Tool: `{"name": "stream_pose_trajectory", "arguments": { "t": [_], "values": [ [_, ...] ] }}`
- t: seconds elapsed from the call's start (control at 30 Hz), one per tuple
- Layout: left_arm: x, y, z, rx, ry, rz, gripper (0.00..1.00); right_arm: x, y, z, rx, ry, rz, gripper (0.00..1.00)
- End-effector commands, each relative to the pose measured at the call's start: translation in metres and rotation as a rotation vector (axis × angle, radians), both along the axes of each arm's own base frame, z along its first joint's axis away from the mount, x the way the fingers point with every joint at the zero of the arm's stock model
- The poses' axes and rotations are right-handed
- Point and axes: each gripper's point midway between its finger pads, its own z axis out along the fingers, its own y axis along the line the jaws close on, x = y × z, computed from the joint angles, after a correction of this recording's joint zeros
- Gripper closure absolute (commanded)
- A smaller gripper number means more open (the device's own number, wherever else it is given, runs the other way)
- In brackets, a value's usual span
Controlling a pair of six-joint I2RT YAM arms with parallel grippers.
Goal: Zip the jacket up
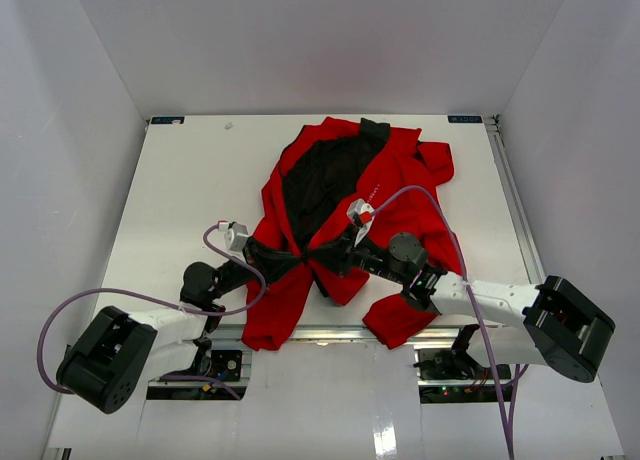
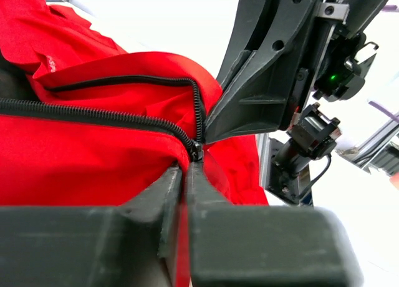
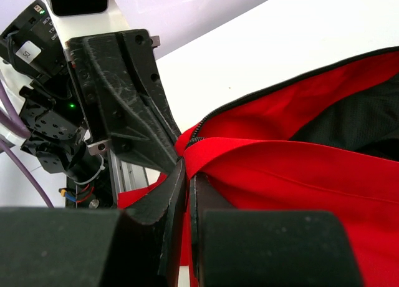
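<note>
Jacket [image 1: 345, 195] open, left gripper [image 2: 186, 171] pinching its red fabric just below the zipper [image 2: 198, 121], right gripper [image 3: 186, 175] clamped on fabric alongside

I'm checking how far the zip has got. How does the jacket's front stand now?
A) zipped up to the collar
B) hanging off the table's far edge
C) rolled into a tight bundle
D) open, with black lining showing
D: from above, the jacket lies spread on the table with its front edges apart and the black lining exposed between them.
</note>
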Motion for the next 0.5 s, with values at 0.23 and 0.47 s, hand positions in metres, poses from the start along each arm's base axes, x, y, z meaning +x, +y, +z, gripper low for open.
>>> {"name": "stream_pose_trajectory", "arguments": {
  "t": [0.23,0.47],
  "values": [
    [-0.020,-0.001,0.003,-0.009,-0.080,-0.073,1.00,-0.003,-0.002,0.029,0.053,-0.066,-0.001,0.92],
    [-0.031,-0.001,0.002,0.002,-0.118,-0.118,1.00,0.000,0.000,0.033,0.005,-0.076,0.009,0.92]
  ]
}}
